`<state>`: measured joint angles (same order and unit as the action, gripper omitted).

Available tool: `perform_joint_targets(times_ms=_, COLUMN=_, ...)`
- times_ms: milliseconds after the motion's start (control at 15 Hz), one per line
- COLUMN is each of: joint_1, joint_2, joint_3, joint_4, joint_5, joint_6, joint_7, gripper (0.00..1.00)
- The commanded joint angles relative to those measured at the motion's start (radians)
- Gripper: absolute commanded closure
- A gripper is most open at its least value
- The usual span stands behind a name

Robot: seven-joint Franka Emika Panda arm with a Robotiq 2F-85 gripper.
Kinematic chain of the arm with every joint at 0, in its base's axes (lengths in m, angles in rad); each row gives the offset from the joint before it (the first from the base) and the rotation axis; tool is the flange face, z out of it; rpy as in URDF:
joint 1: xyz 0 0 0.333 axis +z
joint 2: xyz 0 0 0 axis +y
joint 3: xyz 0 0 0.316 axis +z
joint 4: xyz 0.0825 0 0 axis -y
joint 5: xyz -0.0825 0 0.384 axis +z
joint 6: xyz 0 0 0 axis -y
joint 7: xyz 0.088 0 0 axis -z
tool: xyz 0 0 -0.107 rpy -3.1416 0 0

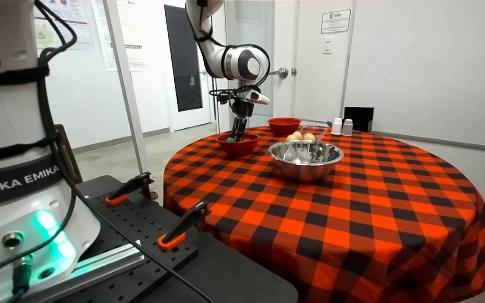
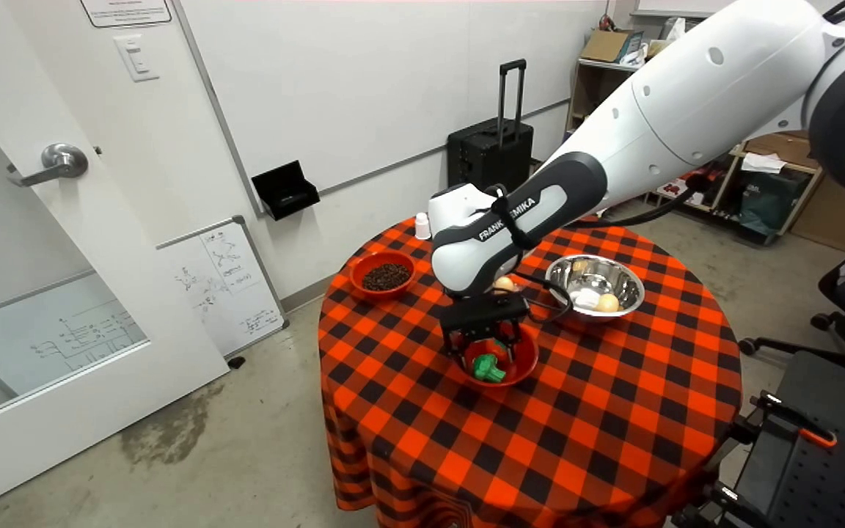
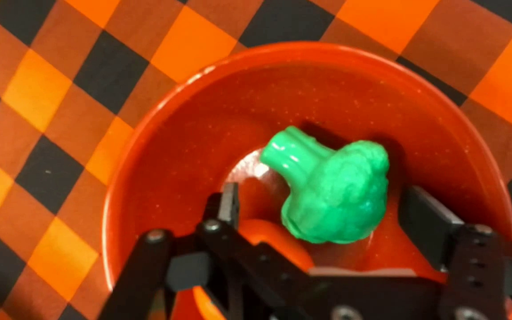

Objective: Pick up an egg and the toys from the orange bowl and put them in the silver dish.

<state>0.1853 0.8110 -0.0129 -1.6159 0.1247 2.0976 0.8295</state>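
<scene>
Broccoli toy (image 3: 336,195), glossy bright green with a knobbly head, lies in the orange bowl (image 3: 309,89), its smooth stalk toward ten o'clock in the wrist view. The hand (image 3: 320,204) stands wide, fingers (image 3: 427,224) flanking the toy. In an exterior view, the silver dish (image 2: 625,277) at the bowl's two o'clock contains a tan egg (image 2: 608,303).

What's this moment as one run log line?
claw: open, straddling toy broccoli | broccoli: in orange bowl, ungripped | silver dish: tan egg, white object
</scene>
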Motion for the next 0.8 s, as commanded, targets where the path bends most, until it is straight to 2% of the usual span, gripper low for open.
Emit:
perform_joint_targets(times_ms=0, joint_1=-0.012, joint_2=0.031, joint_3=0.007, joint_4=0.055, joint_5=0.029, joint_6=-0.023, joint_7=-0.006, gripper=0.41)
perform_joint_targets(times_ms=267, joint_1=-0.022, joint_2=0.029, joint_3=0.004, joint_4=0.064, joint_5=0.034, joint_6=-0.023, joint_7=-0.008, gripper=0.72)
perform_joint_targets(times_ms=733, joint_1=-0.064, joint_2=-0.009, joint_3=0.007, joint_4=0.048, joint_5=0.050, joint_6=-0.018, joint_7=-0.029, gripper=0.74)
